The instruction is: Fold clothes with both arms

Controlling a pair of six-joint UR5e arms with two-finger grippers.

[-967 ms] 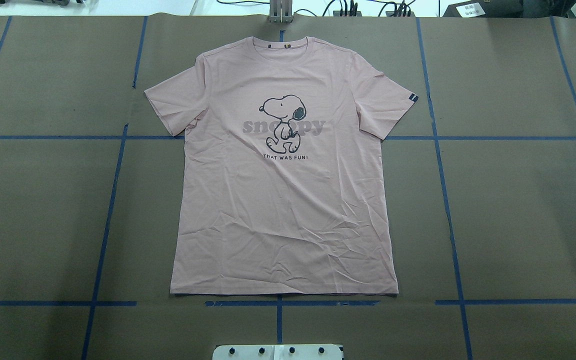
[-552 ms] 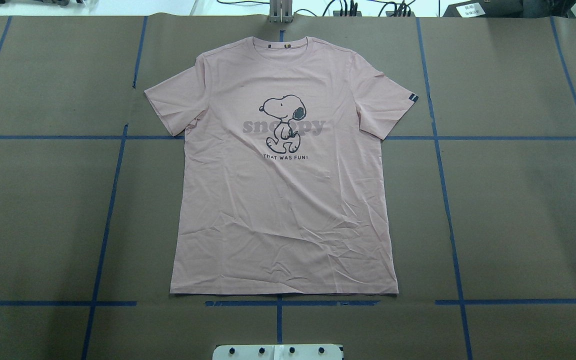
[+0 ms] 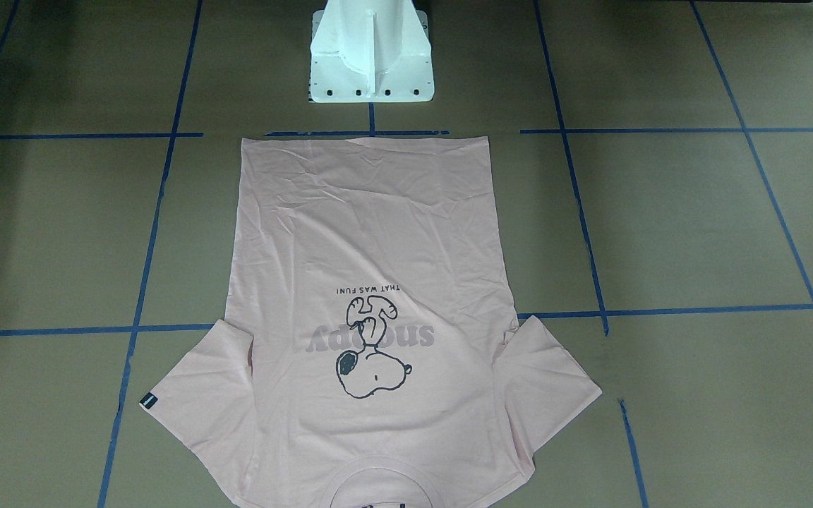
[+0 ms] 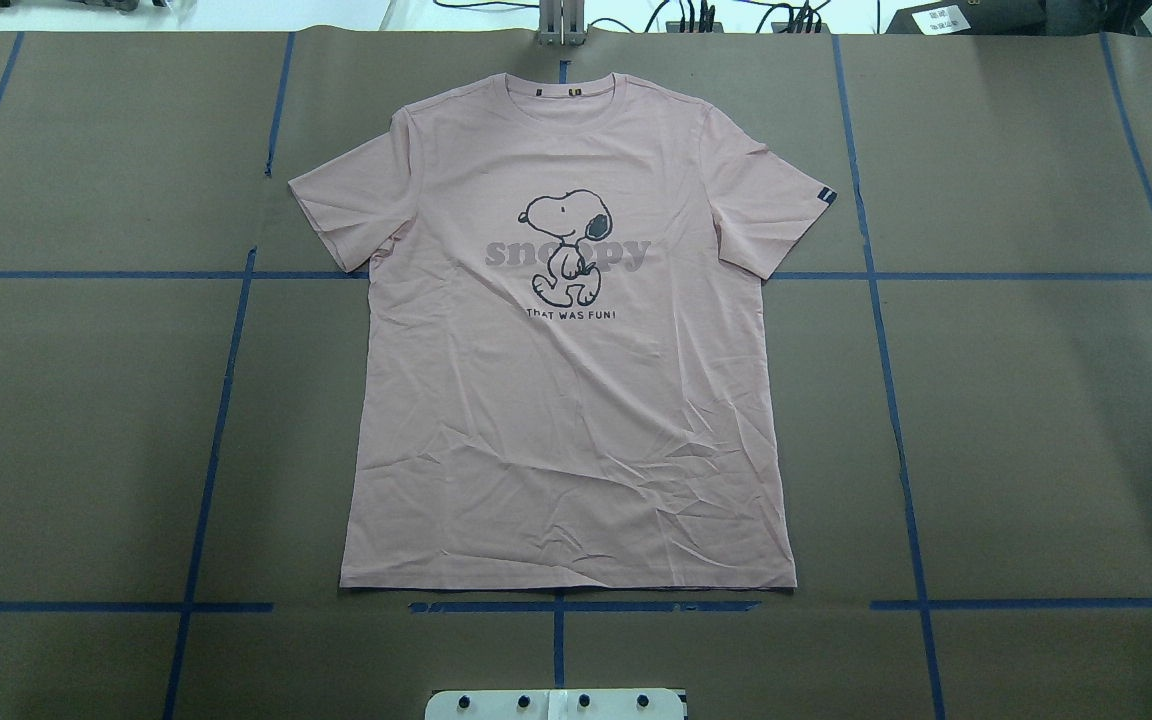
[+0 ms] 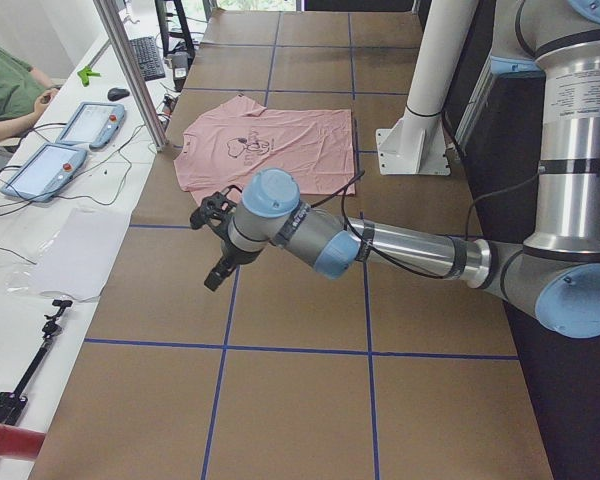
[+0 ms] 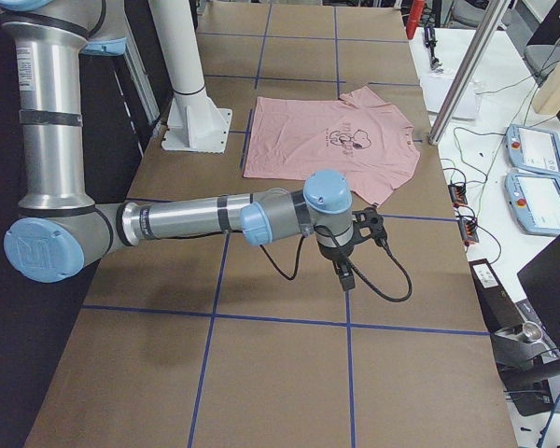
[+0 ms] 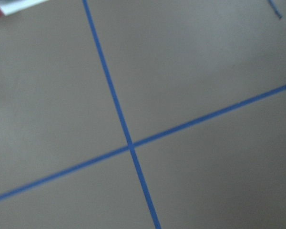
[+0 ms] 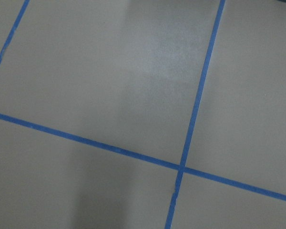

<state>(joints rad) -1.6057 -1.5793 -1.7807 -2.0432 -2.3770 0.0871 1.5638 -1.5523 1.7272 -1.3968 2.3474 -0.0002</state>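
Observation:
The pale pink T-shirt [image 4: 576, 420] lies flat and front up in the middle of the table, Snoopy print showing, collar away from the robot's base. It also shows in the front view [image 3: 371, 233] and in both side views [image 5: 280, 150] [image 6: 327, 140]. A small black tag [image 4: 826, 196] sits on one sleeve. My left gripper [image 5: 217, 272] hangs over bare table well off the shirt's left side. My right gripper [image 6: 343, 273] hangs over bare table off its right side. Both show only in the side views, so I cannot tell whether they are open or shut. Both wrist views show only table and tape.
Blue tape lines [image 4: 226, 400] grid the brown table. The white pedestal base [image 3: 371, 70] stands just behind the shirt's hem. A metal post [image 5: 130, 70], control tablets [image 5: 40, 170] [image 6: 537, 149] and a seated person [image 5: 5, 90] are along the far side.

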